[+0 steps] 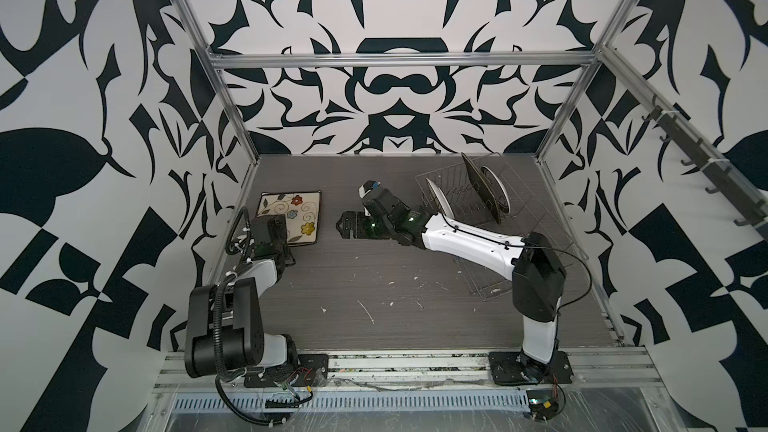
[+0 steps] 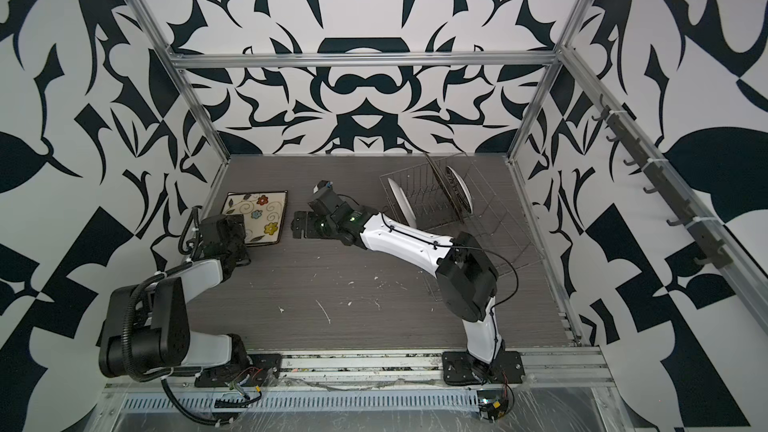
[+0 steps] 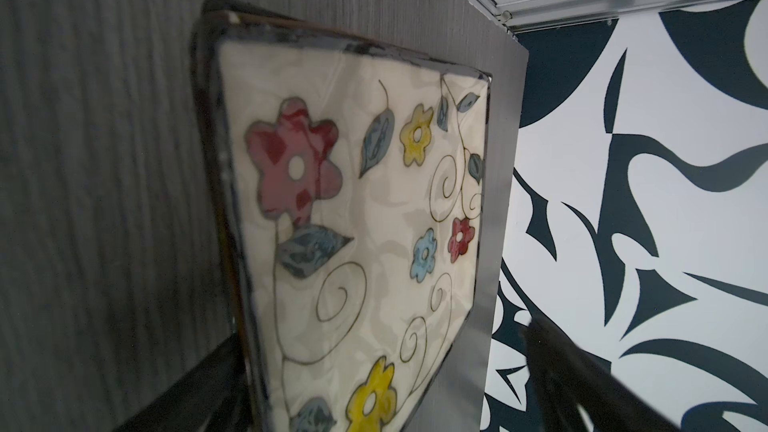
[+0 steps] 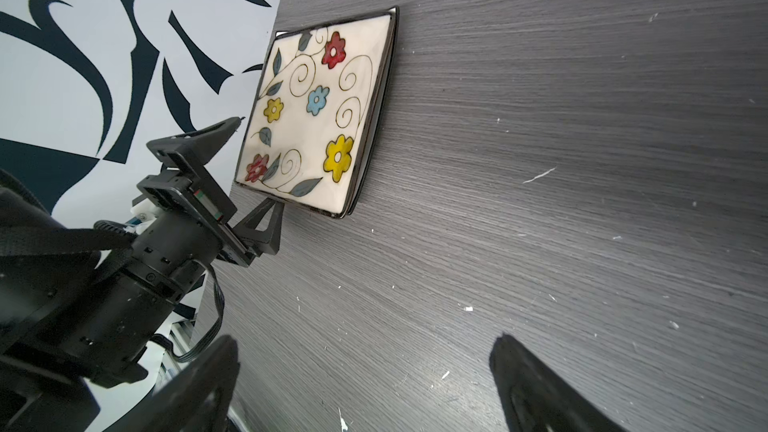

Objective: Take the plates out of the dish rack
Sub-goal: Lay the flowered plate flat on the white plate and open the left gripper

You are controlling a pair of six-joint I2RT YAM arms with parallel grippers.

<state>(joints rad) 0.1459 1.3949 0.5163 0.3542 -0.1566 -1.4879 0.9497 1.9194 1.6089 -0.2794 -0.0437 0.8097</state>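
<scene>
A cream square plate with coloured flowers (image 1: 297,211) (image 2: 259,211) lies flat on the table at the back left, and it fills the left wrist view (image 3: 357,209). My left gripper (image 1: 277,228) (image 3: 380,338) stands open at that plate's near edge, gripping nothing; the right wrist view (image 4: 257,161) shows the same. My right gripper (image 1: 345,225) (image 4: 363,342) is open over bare table, pointing left. The dish rack (image 1: 519,218) (image 2: 490,218) stands at the back right. It holds a round white plate (image 1: 438,199), an upright black square plate (image 1: 478,184) and a dark-banded round plate (image 1: 496,191).
The grey wood-grain table (image 1: 374,284) carries small white flecks. Patterned walls and aluminium frame posts (image 1: 232,118) close in three sides. A rail of dark hooks (image 1: 706,176) runs along the right wall. The right arm's elbow (image 1: 538,268) hangs over the rack's near end.
</scene>
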